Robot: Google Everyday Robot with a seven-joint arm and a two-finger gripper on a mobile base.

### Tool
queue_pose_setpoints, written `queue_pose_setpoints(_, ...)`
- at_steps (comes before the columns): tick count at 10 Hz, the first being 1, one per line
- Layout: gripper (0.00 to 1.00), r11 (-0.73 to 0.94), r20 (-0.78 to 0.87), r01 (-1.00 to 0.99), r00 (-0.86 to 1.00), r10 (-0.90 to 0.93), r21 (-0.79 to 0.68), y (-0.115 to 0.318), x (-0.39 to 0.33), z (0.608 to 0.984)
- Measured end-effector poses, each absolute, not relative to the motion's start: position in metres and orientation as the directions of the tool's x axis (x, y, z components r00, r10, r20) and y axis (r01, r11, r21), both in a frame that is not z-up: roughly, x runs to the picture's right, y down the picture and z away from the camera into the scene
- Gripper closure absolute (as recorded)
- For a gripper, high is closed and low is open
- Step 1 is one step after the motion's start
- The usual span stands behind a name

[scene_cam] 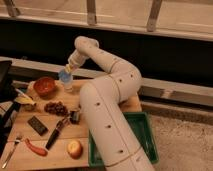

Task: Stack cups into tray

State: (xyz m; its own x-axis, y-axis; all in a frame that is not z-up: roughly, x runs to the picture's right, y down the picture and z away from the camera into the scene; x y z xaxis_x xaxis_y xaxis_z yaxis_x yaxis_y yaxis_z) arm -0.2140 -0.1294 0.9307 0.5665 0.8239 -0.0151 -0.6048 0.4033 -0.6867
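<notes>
- The hand (68, 70) hangs just right of the red bowl (45, 86), at the top of the light blue cup (65, 80); I cannot tell whether it is clamped on the cup.
- The cup stands upright just beside the bowl.
- The green tray (145, 137) lies well to the right of the bowl, on the worktop (60, 156).

The arm (107, 120) is seen as a chain of thick, rounded tubes covered in a smooth, cream-white shell. Small dark round dots, either screws or holes, are spread along the two biggest segments. A shaded line is visible where one large segment meets the next, and the joints are shaped as bulging, rounded caps. The segments are made slimmer toward the wrist. The gripper (68, 70) is found at the slim far end of the arm, over the back part of the wooden table (55, 157), and a small yellowish patch is seen on it.
</notes>
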Motion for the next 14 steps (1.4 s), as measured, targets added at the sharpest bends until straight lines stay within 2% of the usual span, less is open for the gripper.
queue_pose_setpoints(8,0.2,0.402,-0.033,-0.623,0.567,0.823,-0.671,-0.127,-0.205,0.933)
queue_pose_setpoints(14,0.2,0.355,-0.085,-0.651,0.543,0.835,-0.671,-0.113,-0.197,0.951)
